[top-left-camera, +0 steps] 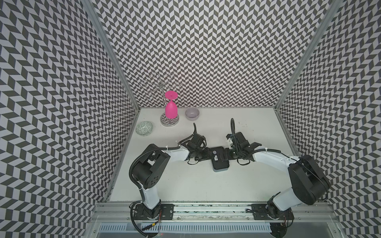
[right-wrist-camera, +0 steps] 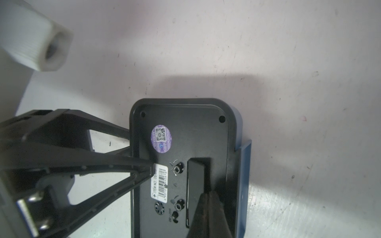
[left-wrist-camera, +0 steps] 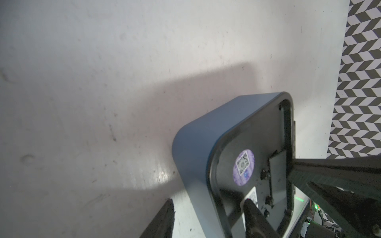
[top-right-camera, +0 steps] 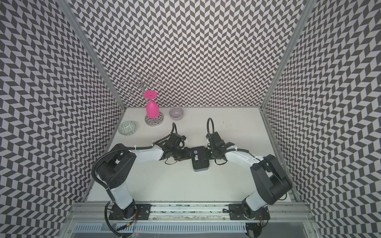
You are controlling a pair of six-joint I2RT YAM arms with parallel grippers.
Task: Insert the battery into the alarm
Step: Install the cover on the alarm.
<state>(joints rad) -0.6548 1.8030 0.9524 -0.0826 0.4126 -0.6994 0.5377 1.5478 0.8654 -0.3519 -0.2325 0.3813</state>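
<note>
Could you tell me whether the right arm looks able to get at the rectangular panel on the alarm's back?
Probably yes: the alarm lies back-up, the right gripper, shut, has its tip at the rectangular panel, and the left gripper reaches only to the white label, leaving the panel uncovered.

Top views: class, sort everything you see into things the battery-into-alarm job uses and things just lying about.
Job in hand: blue-cased rectangular alarm clock, black back up; left end effector; right end effector; battery not seen.

Lying about: pink plastic goblet, foot up; chrome wire glass rack; plain grey round bowl; green patterned bowl.
</note>
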